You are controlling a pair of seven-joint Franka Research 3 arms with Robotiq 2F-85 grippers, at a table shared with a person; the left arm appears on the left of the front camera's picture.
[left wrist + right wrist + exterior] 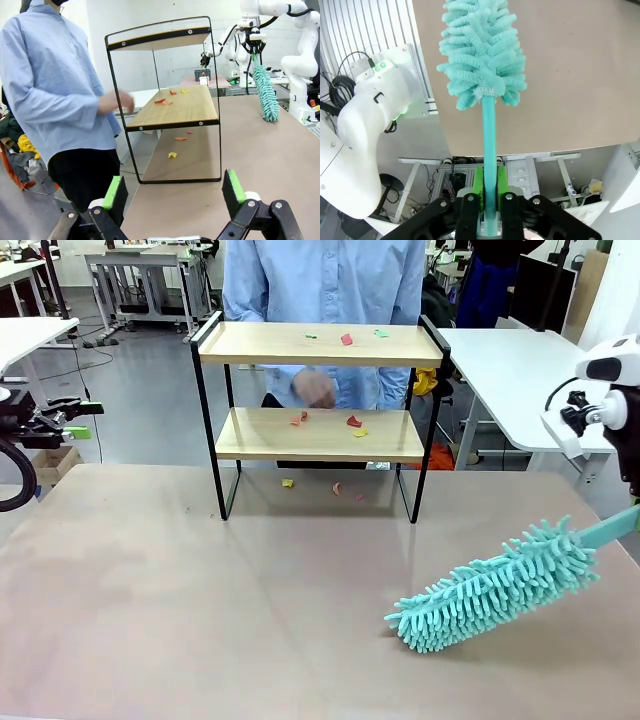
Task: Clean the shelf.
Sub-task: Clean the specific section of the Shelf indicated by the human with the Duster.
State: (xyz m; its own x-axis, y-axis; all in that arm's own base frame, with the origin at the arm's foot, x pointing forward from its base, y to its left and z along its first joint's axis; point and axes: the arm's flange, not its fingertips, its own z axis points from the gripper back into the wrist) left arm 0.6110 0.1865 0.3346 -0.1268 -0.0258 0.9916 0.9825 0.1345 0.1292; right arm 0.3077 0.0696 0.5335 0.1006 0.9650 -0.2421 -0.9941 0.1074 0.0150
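The shelf (260,344) stands well ahead of both jaws, at the far side of the table (200,620). It looks light, stiff and thin-framed, so it may slide or tip; brush it gently rather than grip it. Scraps (347,339) litter both boards. The right jaws are clamped on the soft duster (490,585) by its handle. The left jaws stand apart, empty.

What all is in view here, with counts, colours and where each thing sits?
shelf: one, light wood boards, black frame, table's far middle
scraps: several, red, orange, yellow, green, on both boards and on the table beneath
duster: one, teal, slanting down to table's right side
table: one, brownish, foreground
person: one, light blue shirt, behind shelf
left fingers: two, black, green pads, open, facing shelf
right fingers: two, same colours, shut on duster handle
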